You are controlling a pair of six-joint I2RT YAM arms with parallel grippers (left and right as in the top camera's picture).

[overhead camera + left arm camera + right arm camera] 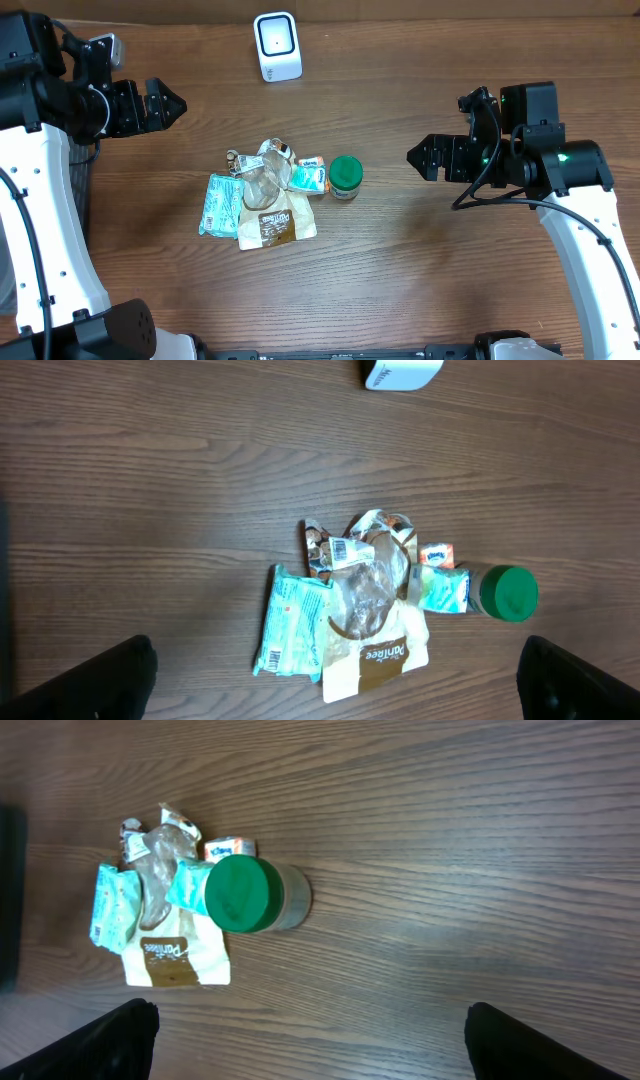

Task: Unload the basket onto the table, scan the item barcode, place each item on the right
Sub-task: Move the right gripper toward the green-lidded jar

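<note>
On the table (430, 280) a barcode scanner (277, 46) stands at the far edge, about midway across; nearer, in the middle, lies 1 heap of packets; a flat pouch (276, 224) forms its near side; a wipes packet (219, 204) lies along the pouch's left, touching it; a crumpled wrapper (262, 175) rests on top of both; a small sachet (308, 176) lies right of the wrapper, against a jar (345, 177) at the heap's right end; the left gripper (178, 103) hangs left of and behind the heap; the right gripper (412, 157) hangs right of the jar; both are well apart from the heap.

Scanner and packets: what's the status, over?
Left tool, right tool open, empty. Packets piled mid-table, jar beside them. Scanner at far edge, nothing blocking.
</note>
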